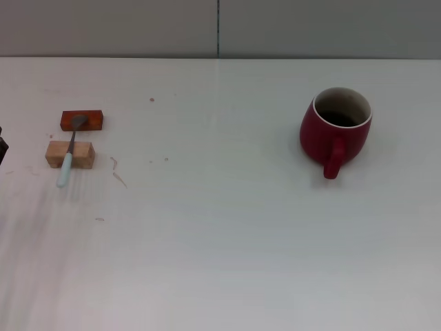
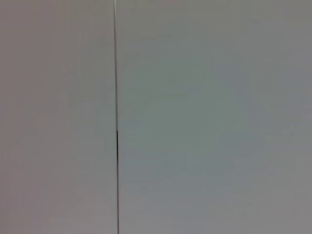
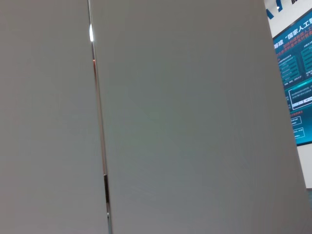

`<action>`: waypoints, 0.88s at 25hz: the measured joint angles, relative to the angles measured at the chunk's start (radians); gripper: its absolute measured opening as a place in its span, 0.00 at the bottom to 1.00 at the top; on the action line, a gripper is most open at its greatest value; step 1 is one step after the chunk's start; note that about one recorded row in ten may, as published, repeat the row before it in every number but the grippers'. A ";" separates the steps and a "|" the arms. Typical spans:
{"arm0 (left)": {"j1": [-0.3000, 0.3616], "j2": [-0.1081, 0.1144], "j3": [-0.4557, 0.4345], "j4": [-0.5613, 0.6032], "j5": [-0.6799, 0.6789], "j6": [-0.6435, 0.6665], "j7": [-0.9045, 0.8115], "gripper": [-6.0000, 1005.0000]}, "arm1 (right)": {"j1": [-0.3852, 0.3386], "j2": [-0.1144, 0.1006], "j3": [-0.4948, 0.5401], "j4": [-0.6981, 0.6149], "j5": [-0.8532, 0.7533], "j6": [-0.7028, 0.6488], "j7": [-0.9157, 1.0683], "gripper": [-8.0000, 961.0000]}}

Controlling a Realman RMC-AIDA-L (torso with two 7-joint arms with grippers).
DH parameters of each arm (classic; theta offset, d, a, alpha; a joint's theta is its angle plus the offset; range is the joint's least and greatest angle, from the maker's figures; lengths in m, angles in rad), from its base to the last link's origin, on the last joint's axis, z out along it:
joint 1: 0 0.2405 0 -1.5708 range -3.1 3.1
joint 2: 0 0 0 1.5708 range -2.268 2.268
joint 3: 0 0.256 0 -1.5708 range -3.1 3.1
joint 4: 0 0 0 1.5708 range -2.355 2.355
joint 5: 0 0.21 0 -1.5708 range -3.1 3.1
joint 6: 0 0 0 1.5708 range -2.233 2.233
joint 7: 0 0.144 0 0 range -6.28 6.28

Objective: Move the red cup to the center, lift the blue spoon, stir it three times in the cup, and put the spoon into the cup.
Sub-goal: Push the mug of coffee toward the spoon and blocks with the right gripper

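The red cup [image 1: 335, 131] stands upright on the right side of the white table [image 1: 220, 227], with its handle toward the front edge. The blue spoon [image 1: 69, 153] lies at the far left. Its grey bowl rests on a red-orange block [image 1: 91, 121] and its pale blue handle crosses a tan wooden block [image 1: 83, 154]. A dark sliver at the left edge of the head view [image 1: 2, 146] looks like part of my left arm, level with the blocks. My right gripper is out of view. Both wrist views show grey wall panels.
A grey panelled wall [image 1: 220, 27] runs along the table's far edge. A few small marks [image 1: 118, 178] dot the tabletop to the right of the blocks. A blue screen [image 3: 297, 83] shows in the right wrist view.
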 joint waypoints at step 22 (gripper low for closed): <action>-0.011 -0.002 0.002 -0.003 0.004 -0.003 0.000 0.82 | 0.335 -0.006 -0.021 -0.102 -0.010 0.486 -0.013 0.01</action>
